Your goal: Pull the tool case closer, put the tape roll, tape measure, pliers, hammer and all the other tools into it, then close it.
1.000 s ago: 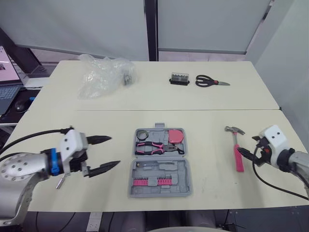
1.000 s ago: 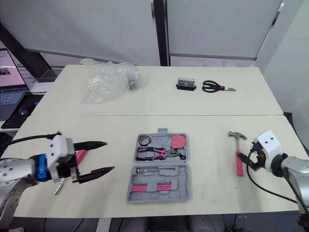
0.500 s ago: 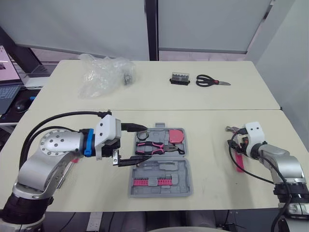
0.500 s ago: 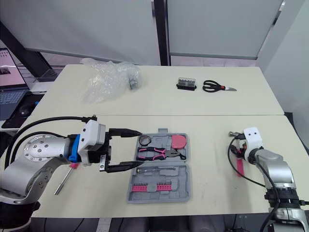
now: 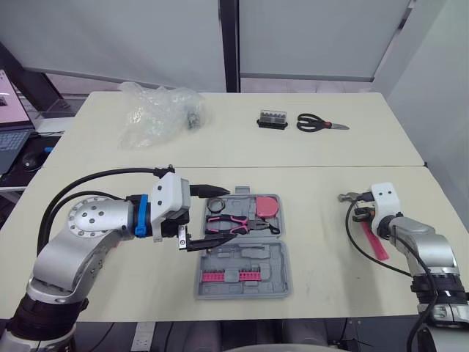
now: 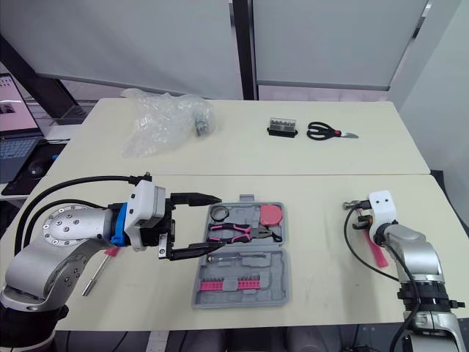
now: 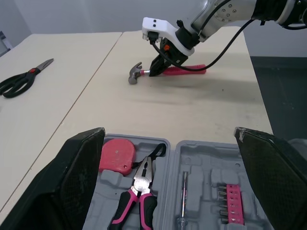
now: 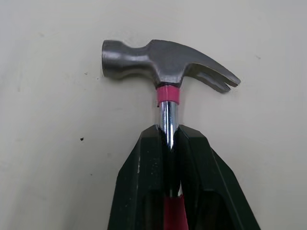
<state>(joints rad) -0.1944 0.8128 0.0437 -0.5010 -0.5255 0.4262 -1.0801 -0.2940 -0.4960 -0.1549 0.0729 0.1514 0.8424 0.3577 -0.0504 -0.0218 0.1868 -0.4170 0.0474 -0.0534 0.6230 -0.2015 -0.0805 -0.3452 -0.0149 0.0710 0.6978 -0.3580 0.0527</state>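
My right gripper [image 8: 170, 130] is clamping the hammer [image 8: 165, 60], right of the open tool case [image 5: 256, 282]; my left gripper [image 5: 218, 214] is hovering spread beside it. Pliers [image 5: 233, 224] and tape measure [image 5: 266, 207] are lying inside; scissors [image 5: 320, 122] are waiting at the far side.

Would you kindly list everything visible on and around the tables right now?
grey plastic tool case: one, grey, open, centre of near table
pink tape measure: one, pink, in case
pink-handled pliers: one, pink and steel, in case
black tape roll: one, black, case's far left corner
pink bit row: one, pink, case's near half
pink-handled hammer: one, steel head, right of case
black scissors: one, far table
black bit box: one, left of scissors
clear plastic bag: one, far table, left
pink-handled screwdriver: one, under left arm
laptop: one, beyond the tables' left edge
left gripper: open, at case's left edge
right gripper: shut on hammer shaft
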